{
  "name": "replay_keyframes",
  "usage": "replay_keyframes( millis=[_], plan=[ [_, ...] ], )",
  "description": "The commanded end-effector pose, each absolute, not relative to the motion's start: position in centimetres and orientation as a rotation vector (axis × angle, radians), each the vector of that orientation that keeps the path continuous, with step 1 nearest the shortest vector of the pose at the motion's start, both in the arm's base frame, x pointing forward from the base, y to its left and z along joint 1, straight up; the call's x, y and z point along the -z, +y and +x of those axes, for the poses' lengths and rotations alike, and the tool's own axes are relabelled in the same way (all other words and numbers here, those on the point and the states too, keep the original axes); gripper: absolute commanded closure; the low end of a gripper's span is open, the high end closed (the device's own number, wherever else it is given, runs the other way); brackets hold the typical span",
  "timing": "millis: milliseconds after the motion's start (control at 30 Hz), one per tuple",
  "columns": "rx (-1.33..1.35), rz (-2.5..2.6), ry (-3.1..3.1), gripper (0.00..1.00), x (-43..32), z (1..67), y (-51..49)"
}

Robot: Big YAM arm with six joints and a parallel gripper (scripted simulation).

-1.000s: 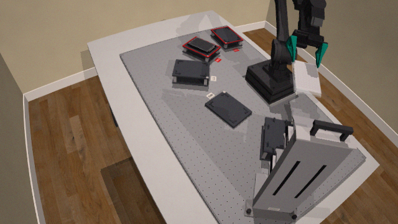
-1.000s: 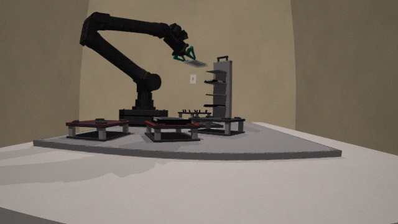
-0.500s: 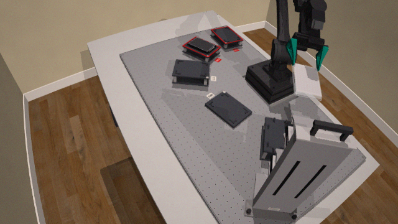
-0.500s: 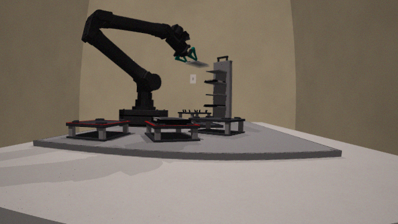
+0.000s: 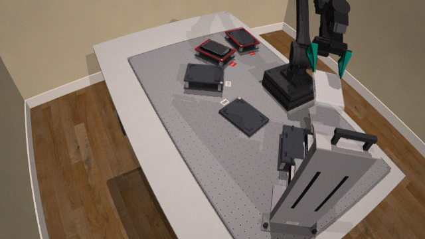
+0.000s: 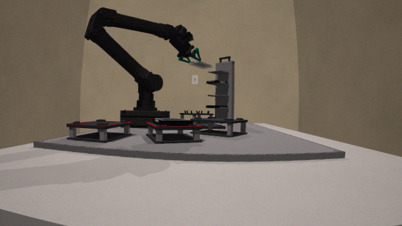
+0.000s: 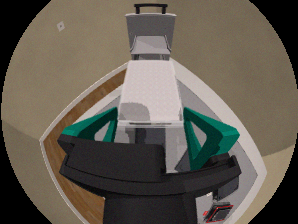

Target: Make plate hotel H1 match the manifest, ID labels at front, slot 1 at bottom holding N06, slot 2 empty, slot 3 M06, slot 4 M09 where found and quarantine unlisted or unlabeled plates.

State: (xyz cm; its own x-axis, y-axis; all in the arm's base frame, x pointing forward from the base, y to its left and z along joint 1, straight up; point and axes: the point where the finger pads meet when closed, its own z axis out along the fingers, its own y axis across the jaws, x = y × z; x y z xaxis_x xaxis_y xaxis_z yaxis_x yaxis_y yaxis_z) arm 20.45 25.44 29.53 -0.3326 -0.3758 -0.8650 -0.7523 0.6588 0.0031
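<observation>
plate hotel h1 point(image 5: 319, 186) stands at the near right corner of the grey deck point(image 5: 199, 159), a tall grey tower with a black handle point(image 5: 353, 137) on top and its shelves facing the far side; what lies in the slots is too small to tell. just left of its foot sits a dark nest point(image 5: 292, 146). farther in, near the middle of the deck, a low flat dark nest point(image 5: 244, 116) lies at an angle, and beyond it to the left stands a raised dark nest point(image 5: 203, 76). at the far end are two red-rimmed nests: the left one point(image 5: 199, 50) carries a dark plate point(image 5: 216, 48), and the right one point(image 5: 232, 40) shows only its dark top

the arm's black base point(image 5: 275, 89) stands on the far right of the deck. the gripper point(image 5: 327, 71) hangs high in the air, between the base and the hotel and above its top shelf. its green fingers are spread wide and clasp a pale plate point(image 5: 329, 89) across its width, near one short end. that plate lies about level, touching nothing but the fingers, its free end pointing at the hotel
</observation>
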Motion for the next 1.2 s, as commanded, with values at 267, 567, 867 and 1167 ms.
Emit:
replay_keyframes(
  millis=[267, 567, 867, 1167],
  plan=[
    [-0.534, -0.85, 1.88, 0.14, -33.1, 21.8, 26.6],
    [-0.539, -0.847, 1.869, 0.14, -33.8, 22.4, 27.3],
    [-0.54, -0.848, 1.868, 0.14, -33.7, 22.9, 28.0],
    [-0.543, -0.845, 1.861, 0.14, -34.2, 23.4, 28.6]
  ],
)
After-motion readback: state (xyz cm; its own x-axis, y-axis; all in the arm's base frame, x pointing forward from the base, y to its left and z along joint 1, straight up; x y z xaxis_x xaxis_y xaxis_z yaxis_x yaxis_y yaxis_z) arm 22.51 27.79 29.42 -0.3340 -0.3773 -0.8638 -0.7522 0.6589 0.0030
